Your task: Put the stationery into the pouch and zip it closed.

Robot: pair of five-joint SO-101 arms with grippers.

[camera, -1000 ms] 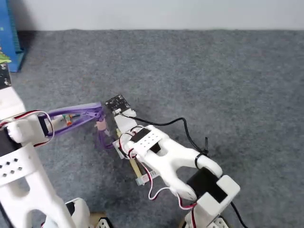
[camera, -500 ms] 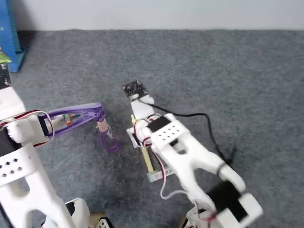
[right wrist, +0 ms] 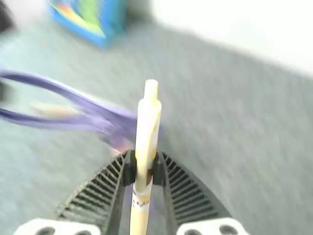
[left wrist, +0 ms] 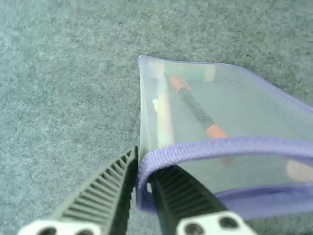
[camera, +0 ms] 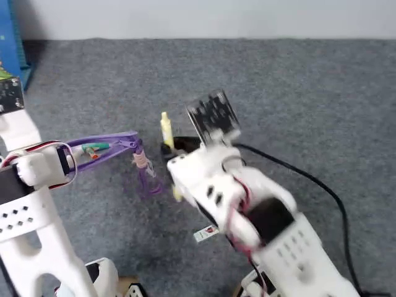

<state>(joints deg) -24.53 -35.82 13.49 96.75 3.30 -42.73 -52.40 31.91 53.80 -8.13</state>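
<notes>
Beside the pouch, its rim pinched by the left gripper, the right gripper clamps a pen.

In the right pincer, a yellow pen upright; purple pouch just behind.

A blue box stands at the grey carpet's far left corner. A white wall borders the carpet's far edge.

Picture edges crop the pouch and the pen
</notes>
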